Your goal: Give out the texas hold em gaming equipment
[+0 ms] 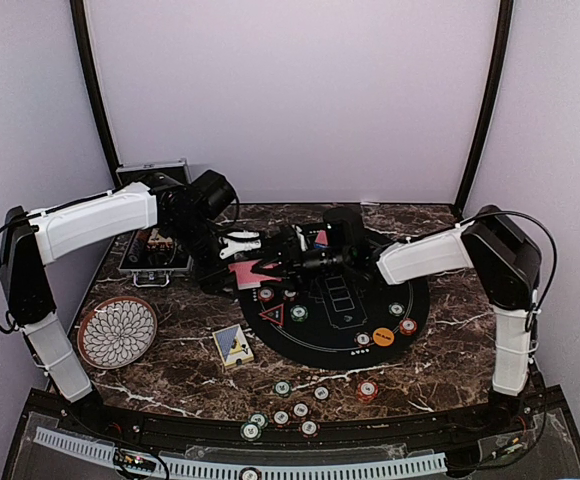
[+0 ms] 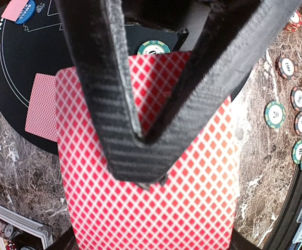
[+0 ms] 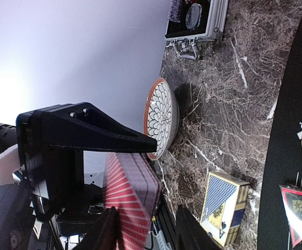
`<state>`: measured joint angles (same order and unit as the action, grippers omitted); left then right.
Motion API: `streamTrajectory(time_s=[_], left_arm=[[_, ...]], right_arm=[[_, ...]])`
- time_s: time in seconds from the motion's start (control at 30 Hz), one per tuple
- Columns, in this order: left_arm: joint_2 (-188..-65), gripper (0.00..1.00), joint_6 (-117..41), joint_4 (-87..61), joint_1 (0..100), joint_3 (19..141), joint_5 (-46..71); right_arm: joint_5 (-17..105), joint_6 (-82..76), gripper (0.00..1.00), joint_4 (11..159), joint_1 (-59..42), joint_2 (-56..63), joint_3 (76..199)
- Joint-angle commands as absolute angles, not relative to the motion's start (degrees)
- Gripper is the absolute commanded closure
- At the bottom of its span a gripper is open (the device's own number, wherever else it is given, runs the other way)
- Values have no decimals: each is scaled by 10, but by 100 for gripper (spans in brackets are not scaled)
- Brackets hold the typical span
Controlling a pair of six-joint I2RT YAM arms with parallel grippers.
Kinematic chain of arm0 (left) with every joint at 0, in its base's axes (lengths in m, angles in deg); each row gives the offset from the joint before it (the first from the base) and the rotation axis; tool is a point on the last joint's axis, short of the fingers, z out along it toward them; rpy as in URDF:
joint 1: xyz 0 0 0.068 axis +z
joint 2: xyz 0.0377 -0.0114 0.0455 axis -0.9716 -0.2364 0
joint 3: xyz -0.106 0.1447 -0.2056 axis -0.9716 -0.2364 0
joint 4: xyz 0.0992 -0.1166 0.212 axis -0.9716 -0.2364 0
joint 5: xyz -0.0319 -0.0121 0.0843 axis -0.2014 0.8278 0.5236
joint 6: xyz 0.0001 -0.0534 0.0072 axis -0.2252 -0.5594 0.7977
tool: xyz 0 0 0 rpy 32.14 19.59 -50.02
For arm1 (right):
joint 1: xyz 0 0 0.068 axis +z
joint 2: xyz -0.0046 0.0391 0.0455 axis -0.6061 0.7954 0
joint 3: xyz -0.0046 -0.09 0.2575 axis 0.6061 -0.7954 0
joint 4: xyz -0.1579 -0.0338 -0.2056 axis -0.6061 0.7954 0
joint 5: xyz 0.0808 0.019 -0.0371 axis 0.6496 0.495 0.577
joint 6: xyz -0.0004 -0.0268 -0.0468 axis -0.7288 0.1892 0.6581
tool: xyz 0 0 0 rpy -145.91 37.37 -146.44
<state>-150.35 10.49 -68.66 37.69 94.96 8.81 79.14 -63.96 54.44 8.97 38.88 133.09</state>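
Left fingers [image 2: 140, 159] are clamped tight on a stack of red-backed cards [image 2: 192, 203], held in the air over the left edge of the black round mat [image 1: 335, 345]. Right fingers [image 1: 286, 256] are partly open and straddle the same stack from the opposite side. Can't tell if they touch a card.

On the mat:
- single card [image 2: 40, 107] lying flat, back up, below the left wrist
- blue disc [image 2: 27, 12] at the far side, with another card touching it
- red triangle [image 1: 272, 316] on the left, with a red chip [image 1: 266, 295] and a green chip [image 1: 298, 313] just beside it
- orange disc [image 1: 383, 336] near the right front, between two reddish chips, with a second green chip [image 1: 397, 310] just behind

Off the mat:
- loose chips [image 1: 300, 409], mixed green, red and white, scattered on the marble worktop [image 1: 190, 375] along the near edge
- blue card box [image 1: 233, 345] on the worktop, just off the mat's left front
- patterned plate [image 1: 117, 331] at near left, well apart from the mat
- silver case [image 1: 152, 256] open at far left, partly hidden behind the left arm
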Motion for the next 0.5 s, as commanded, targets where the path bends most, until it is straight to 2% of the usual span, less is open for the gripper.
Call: streamTrajectory(time_s=[0.0,0.47], left_arm=[[-1485,100,103,-691,379,961,76],[-1486,100,103,-691,379,962,78]], right_arm=[[792,-627,69,563,82,362,1317],[793,-613,95,589,64,319,1295]])
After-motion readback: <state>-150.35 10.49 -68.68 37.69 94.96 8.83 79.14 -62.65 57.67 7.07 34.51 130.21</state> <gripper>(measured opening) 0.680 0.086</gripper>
